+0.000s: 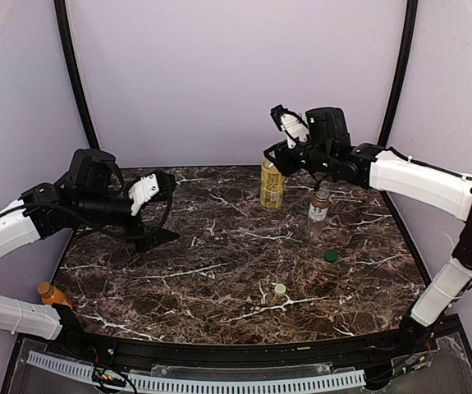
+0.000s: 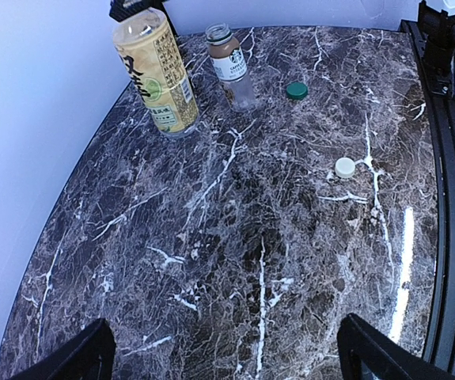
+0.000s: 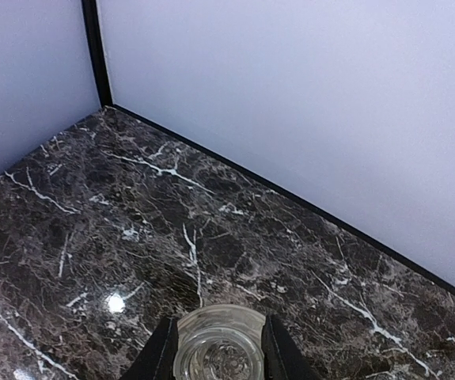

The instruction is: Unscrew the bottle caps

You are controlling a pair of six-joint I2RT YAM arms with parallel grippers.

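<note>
My right gripper [image 1: 275,156] is shut on the neck of the tall yellow-labelled bottle [image 1: 272,185], which is held upright in the air over the back of the marble table. In the right wrist view its open, capless mouth [image 3: 218,348] sits between my fingers. Just right of it stands the short clear white-labelled bottle [image 1: 318,210], with no cap on it either. A dark green cap [image 1: 331,255] and a pale cream cap [image 1: 280,289] lie loose on the table. The squat orange bottle [image 1: 51,293] stands at the near left, partly hidden by my left arm. My left gripper [image 1: 168,187] hangs open and empty over the table's left side.
The left wrist view shows the yellow-labelled bottle [image 2: 157,75], clear bottle [image 2: 231,63], green cap [image 2: 296,90] and cream cap [image 2: 344,166] far ahead of my wide-spread fingertips [image 2: 92,358]. Purple walls close in the back and sides. A black rail [image 1: 244,355] runs along the near edge.
</note>
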